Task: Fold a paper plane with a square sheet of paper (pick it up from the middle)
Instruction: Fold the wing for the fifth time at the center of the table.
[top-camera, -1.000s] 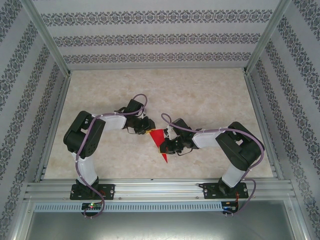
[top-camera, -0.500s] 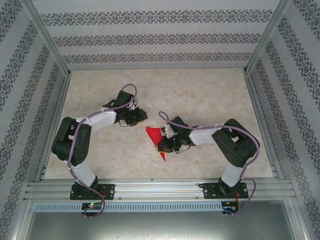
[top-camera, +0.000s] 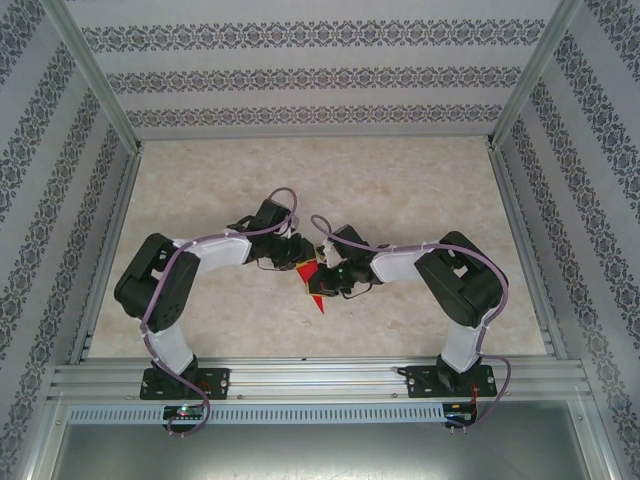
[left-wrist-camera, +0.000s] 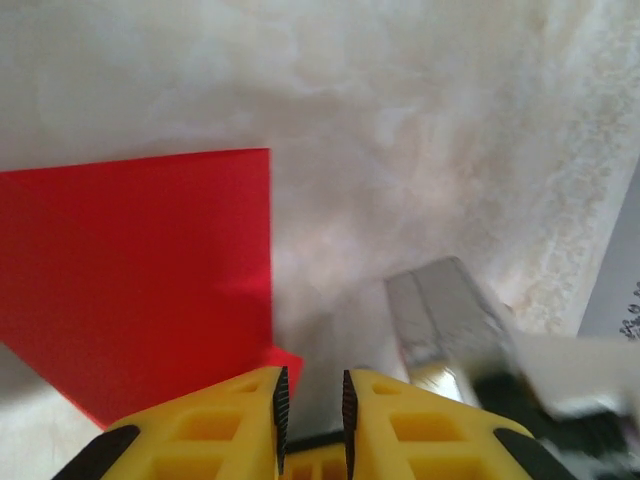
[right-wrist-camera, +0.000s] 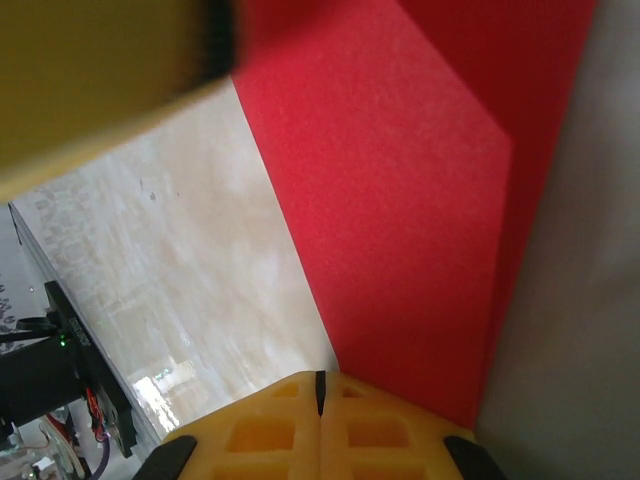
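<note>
The square sheet of paper (top-camera: 318, 290) is a folded red shape lying on the marbled table at mid-centre, its point toward the near edge. In the left wrist view the red paper (left-wrist-camera: 140, 270) lies flat to the left of my left gripper (left-wrist-camera: 311, 375). That gripper's jaws stand a narrow gap apart with nothing between them, and a small red corner shows beside the left finger. From above, the left gripper (top-camera: 300, 257) sits at the paper's far-left edge. My right gripper (right-wrist-camera: 321, 378) is shut, its tips at the edge of the red paper (right-wrist-camera: 400, 200). It meets the left one from the right (top-camera: 325, 275).
Patterned walls and aluminium rails (top-camera: 300, 372) enclose the table (top-camera: 400, 190). The other gripper's blurred yellow finger (right-wrist-camera: 100, 80) crosses the top left of the right wrist view. A blurred grey part of the right arm (left-wrist-camera: 450, 310) shows close ahead in the left wrist view.
The left arm moved a little left and farther off, then came back to the paper's far edge. The right gripper, still shut, shifted slightly left and farther with the paper.
</note>
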